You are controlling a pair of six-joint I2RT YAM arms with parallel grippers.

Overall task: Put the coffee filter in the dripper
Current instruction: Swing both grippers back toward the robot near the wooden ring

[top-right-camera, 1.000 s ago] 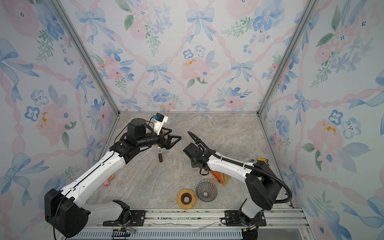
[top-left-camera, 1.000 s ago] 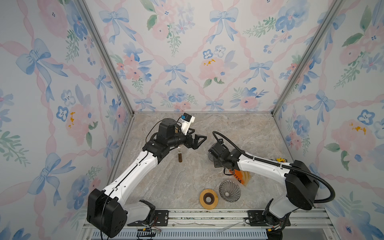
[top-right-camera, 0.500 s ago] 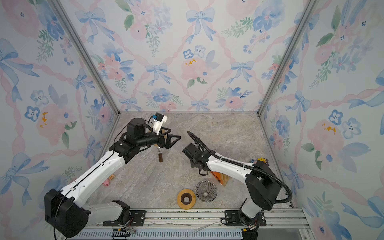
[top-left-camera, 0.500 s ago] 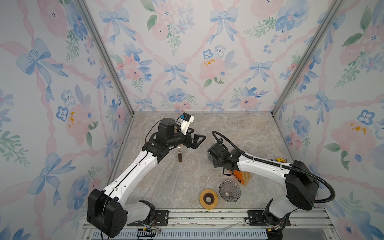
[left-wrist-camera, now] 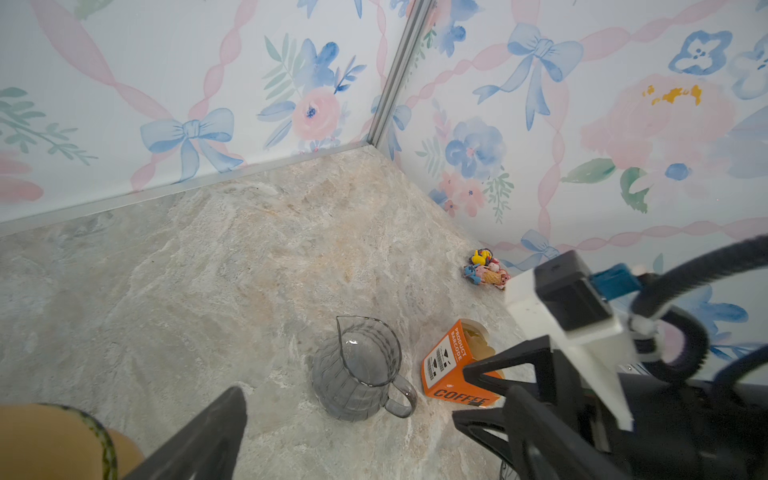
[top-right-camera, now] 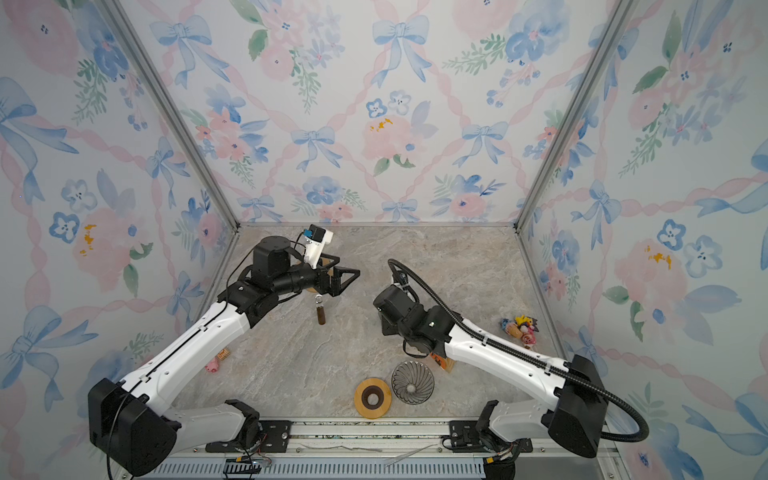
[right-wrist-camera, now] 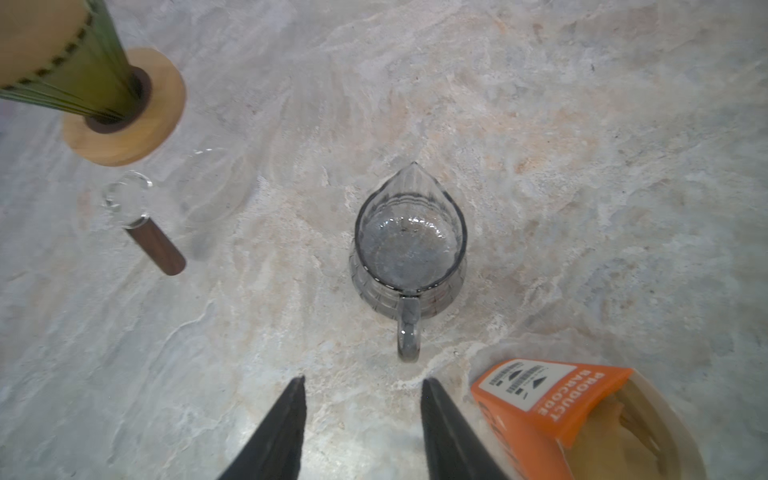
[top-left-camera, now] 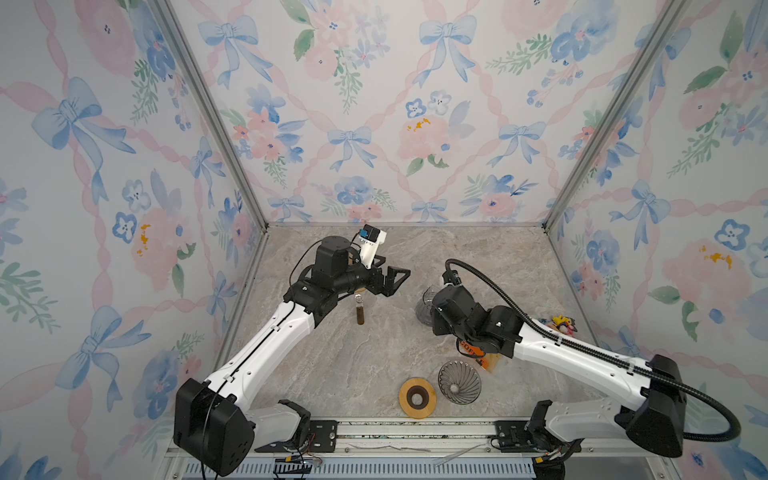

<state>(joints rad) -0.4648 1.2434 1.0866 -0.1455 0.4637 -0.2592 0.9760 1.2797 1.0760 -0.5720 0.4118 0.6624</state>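
Nearest me on the bench [top-left-camera: 353, 365] lay a wooden ring [top-left-camera: 417, 397] with a ribbed glass dripper [top-left-camera: 459, 381] just beside it, its bowl bare. Behind them, an orange box [right-wrist-camera: 540, 399] held a stack of tan papers. My right gripper [right-wrist-camera: 363, 379] hung released, grasping nothing, near the handle of a glass pitcher [right-wrist-camera: 409, 245] whose bare bottom showed. A wooden-handled scoop [top-left-camera: 360, 312] lay further left. Farthest off, the coffee filter [right-wrist-camera: 37, 37] sat in a green dripper [right-wrist-camera: 95, 83] on a wooden collar [right-wrist-camera: 124, 141]. My left gripper [top-left-camera: 397, 282] hung beside it, spread wide and grasping nothing.
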